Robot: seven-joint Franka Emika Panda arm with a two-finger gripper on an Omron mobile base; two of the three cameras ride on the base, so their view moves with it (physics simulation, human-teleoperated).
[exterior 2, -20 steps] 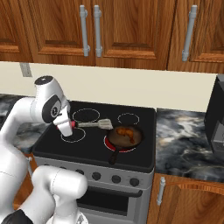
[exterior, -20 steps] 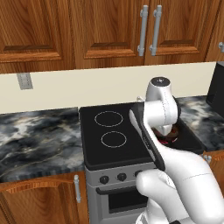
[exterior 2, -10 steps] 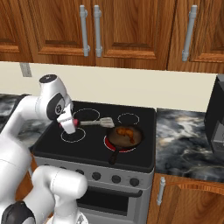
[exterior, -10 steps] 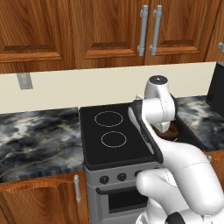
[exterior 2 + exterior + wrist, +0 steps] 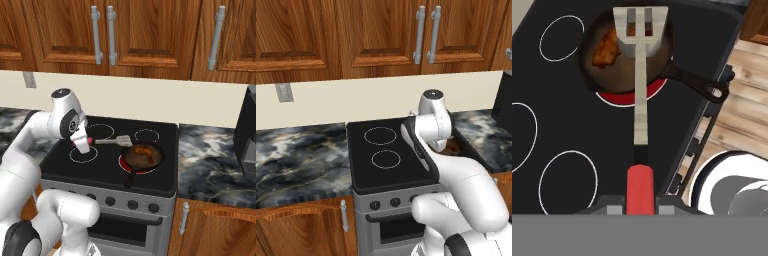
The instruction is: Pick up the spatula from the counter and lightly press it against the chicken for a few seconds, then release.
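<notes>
Four burner rings (image 5: 100, 131): white outlines on a flat black cooktop (image 5: 107, 162); the front right one glows red under the pan.
Stove front: grey panel with a row of dark knobs (image 5: 120, 202) below the cooktop, oven door under that.
Worktop (image 5: 210, 160): dark marbled stone on both sides of the stove, level with it.
Wall (image 5: 356, 100): plain cream strip between worktop and upper cabinets; one grey outlet (image 5: 284, 92) at the left.
Upper cabinets (image 5: 150, 30): reddish wood panel doors with upright metal bar handles (image 5: 418, 35).
Lower cabinets (image 5: 215, 230): same wood, one to each side of the oven.
Dark appliance (image 5: 248, 135): stands on the right worktop at the frame edge; too cropped to name.
Floor (image 5: 737, 115): pale wood planks, seen past the stove front in the hand view.
Pan (image 5: 155, 159): dark skillet on the red ring, handle pointing toward the stove front.
Chicken (image 5: 144, 150): browned piece lying inside the pan.
Claw (image 5: 81, 144): closed tight on the red grip of the spatula (image 5: 112, 141), above the front left ring.
Spatula position: off the worktop, held roughly level; slotted blade over the pan's near rim, just beside the chicken. Contact with the meat cannot be told.
</notes>
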